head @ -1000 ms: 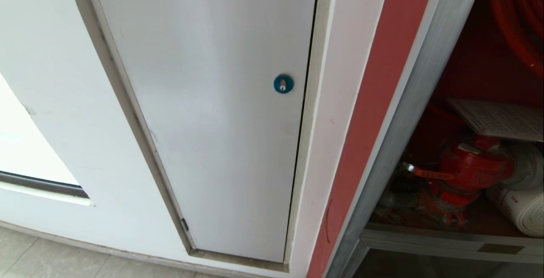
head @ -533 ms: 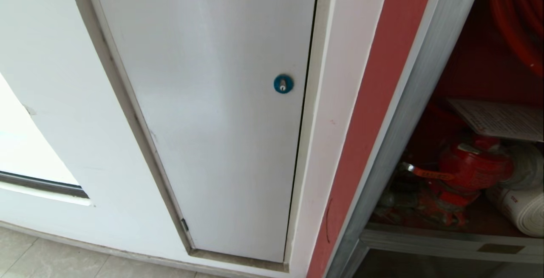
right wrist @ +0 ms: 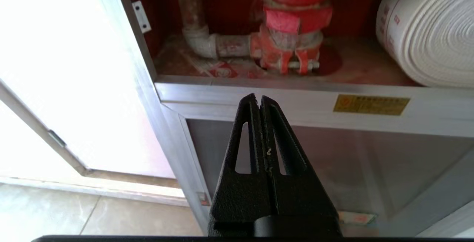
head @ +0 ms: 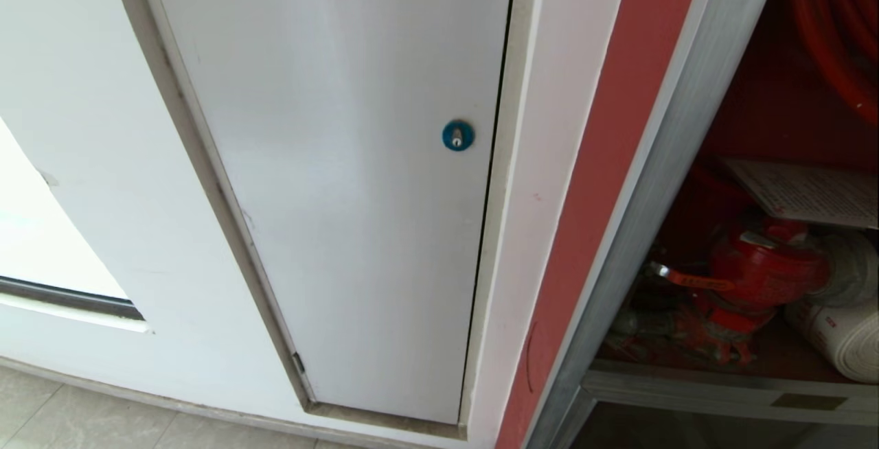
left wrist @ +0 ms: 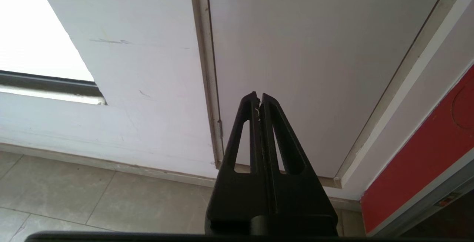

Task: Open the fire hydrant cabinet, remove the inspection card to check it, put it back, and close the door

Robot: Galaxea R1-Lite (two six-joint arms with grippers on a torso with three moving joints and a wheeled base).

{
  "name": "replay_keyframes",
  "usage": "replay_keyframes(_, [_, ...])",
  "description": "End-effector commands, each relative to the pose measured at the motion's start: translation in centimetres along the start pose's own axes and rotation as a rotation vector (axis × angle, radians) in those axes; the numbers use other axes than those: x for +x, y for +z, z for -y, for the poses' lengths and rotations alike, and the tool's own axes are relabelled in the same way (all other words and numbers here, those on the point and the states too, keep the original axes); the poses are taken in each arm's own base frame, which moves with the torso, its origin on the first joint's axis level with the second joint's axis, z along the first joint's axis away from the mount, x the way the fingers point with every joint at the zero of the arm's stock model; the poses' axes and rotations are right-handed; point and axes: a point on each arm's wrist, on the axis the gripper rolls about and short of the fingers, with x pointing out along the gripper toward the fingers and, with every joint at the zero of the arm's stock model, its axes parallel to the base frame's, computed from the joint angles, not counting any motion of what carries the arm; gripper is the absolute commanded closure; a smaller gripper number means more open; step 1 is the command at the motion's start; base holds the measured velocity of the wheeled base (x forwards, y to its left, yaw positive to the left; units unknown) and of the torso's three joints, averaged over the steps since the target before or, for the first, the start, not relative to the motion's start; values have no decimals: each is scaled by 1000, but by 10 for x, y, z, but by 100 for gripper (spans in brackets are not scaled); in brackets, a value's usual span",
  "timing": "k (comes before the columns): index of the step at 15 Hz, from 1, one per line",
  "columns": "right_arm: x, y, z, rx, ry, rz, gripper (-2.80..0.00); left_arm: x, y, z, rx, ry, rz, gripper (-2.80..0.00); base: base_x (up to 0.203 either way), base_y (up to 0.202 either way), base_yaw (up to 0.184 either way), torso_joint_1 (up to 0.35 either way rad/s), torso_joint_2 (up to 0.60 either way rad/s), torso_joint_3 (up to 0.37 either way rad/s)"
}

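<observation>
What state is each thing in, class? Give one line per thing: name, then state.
fire hydrant cabinet: open, interior exposed.
inspection card: lying above the red valve.
white rolled hose: coiled.
white panel: closed.
left gripper: shut, empty.
right gripper: shut, empty.

Bright daylight, perhaps overexposed window glare.

White panel (head: 343, 195), blue lock (head: 457, 135), tiled floor (head: 69, 421)
</observation>
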Motion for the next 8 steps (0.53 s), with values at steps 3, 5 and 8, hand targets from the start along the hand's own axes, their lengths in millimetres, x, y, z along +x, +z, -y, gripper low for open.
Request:
replay_keyframes(3, [0,-4,0,6,0,5,0,0,0,0,-1,0,-1,0,0,0,0,0,0,0])
replay_keyframes(5, [0,-4,0,6,-1,5,0,0,0,0,-1,0,-1,0,0,0,0,0,0,0])
replay_keyframes(8, [0,-4,0,10,-1,3,0,0,0,0,-1,0,-1,0,0,0,0,0,0,0])
